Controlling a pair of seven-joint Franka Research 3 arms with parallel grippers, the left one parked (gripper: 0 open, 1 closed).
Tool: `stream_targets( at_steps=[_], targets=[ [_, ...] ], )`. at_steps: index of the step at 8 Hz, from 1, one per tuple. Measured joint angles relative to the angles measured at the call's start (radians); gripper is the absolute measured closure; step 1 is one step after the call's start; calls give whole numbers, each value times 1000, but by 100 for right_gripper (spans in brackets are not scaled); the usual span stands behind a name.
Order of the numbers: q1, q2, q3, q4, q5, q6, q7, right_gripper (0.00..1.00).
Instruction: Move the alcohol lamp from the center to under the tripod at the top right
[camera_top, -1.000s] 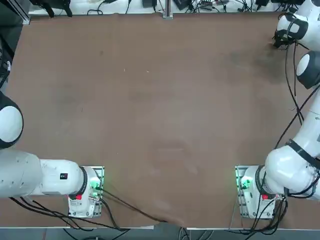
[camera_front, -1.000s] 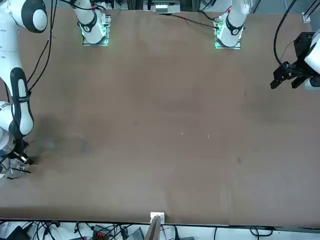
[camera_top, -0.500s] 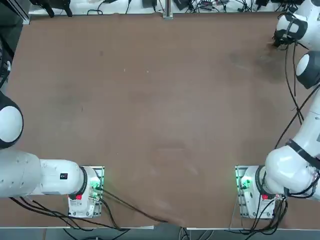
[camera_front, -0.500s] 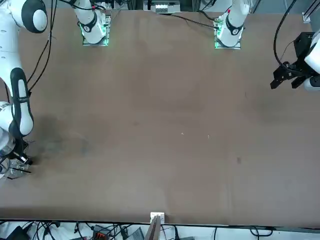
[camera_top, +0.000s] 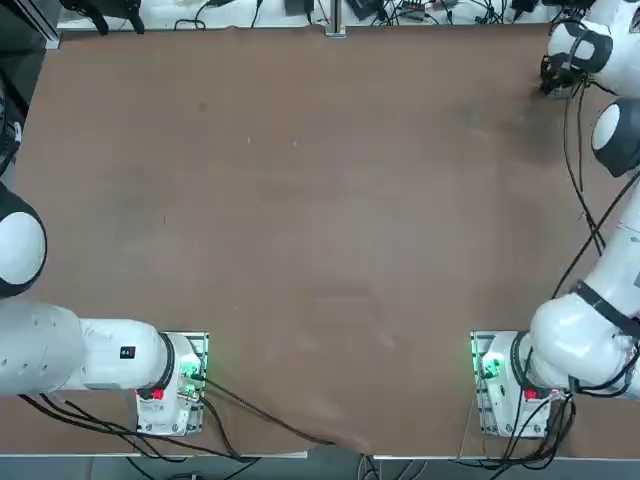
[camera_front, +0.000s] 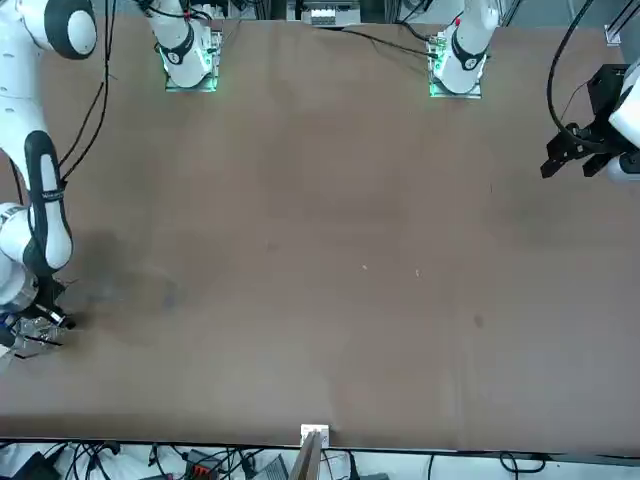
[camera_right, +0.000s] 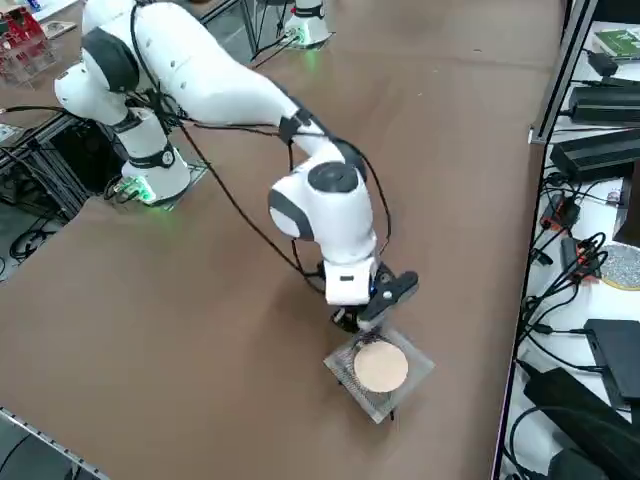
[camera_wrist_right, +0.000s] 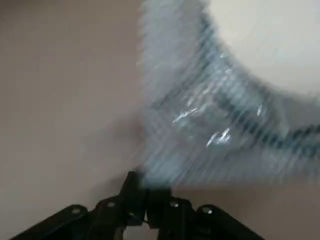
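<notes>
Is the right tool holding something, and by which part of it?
Nothing is held: the right tool is shut, at the edge of the tripod's top.

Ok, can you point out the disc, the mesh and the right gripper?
Disc (camera_right: 381, 366): right side view, middle of its top.
Mesh (camera_right: 418, 362): right side view, one corner.
Right gripper (camera_wrist_right: 146, 184): right wrist view, between its fingertips, by the mesh.

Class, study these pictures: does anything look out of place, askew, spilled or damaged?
Nothing looks spilled, damaged or clearly out of place. The tripod stands with its round white disc on a square mesh, and glassy glints show beneath the mesh. The right gripper is beside it, fingers together.
</notes>
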Motion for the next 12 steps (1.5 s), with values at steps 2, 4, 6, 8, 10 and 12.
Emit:
stream_targets(
  at_steps=[2,4,6,8,10,12],
  targets=[
    [58,-146,7,-102,0,-185,7,84],
    [124,-277,13,-146,1,-367,12,48],
    [193,-396,16,-151,1,-491,14,13],
    [231,-511,17,-153,1,-589,13,0],
    [261,-616,17,-153,1,-682,12,0],
    [299,-709,18,-152,1,-745,12,0]
  ],
)
